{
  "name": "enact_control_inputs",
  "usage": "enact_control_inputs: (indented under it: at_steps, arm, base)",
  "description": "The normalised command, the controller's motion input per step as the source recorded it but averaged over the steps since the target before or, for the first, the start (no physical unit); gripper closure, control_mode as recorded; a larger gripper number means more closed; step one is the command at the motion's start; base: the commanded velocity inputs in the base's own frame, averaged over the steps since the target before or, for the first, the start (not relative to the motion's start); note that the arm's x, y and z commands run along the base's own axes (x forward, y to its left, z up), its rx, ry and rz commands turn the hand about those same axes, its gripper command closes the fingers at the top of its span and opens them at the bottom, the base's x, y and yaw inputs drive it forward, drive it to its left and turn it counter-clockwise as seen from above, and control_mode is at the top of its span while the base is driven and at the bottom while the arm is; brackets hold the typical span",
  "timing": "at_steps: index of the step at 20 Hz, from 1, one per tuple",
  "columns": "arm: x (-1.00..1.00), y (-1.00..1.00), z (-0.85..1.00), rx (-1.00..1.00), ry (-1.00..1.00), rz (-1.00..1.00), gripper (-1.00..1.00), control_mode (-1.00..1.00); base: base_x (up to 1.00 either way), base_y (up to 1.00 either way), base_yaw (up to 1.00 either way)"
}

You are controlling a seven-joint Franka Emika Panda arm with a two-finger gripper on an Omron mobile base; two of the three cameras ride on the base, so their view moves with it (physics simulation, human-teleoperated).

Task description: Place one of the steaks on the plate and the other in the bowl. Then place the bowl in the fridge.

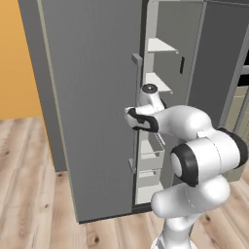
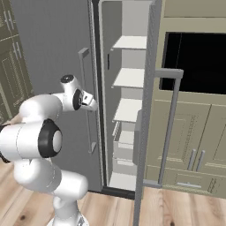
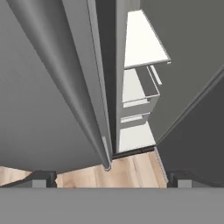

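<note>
The fridge [image 1: 92, 107] stands straight ahead of the gripper [image 3: 109, 179], its right door swung wide and its left door shut, so the white shelves [image 2: 130, 78] show through the gap just beyond the fingers. The jaws stand fully apart and hold nothing. From these views I cannot tell where the bowl, plate or steaks are — the storing step looks unprepared. The main risk is a collision: the hand sits close against the shut door's edge and its long handle [image 3: 78, 87], and any swing inward could knock the wrist on them. The open door [image 2: 148, 110] narrows the approach on the far side — a wide bowl would need a careful, level entry. Cabinets [image 2: 194, 145] lie beyond it.
</note>
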Motion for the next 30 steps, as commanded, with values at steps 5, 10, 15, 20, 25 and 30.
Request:
enact_control_inputs:
  at_steps: [5,10,15,20,25,30]
  arm:
    - [0.46,0.04,0.01,0.01,-0.05,-0.01,-1.00,-1.00]
    - [0.33,0.02,0.01,-0.04,-0.03,0.00,-1.00,-1.00]
    - [0.45,0.09,0.00,-0.07,-0.07,0.01,-1.00,-1.00]
    - [0.35,0.00,0.00,0.01,0.00,0.00,-1.00,-1.00]
    - [0.35,0.18,0.00,0.00,-0.06,0.01,-1.00,-1.00]
    - [0.34,0.42,0.09,0.00,-0.01,0.06,-1.00,-1.00]
  base:
    - [0.00,0.00,0.00]
    - [0.00,0.00,0.00]
    - [0.00,0.00,0.00]
    - [0.00,0.00,0.00]
    - [0.00,0.00,0.00]
    - [0.00,0.00,0.00]
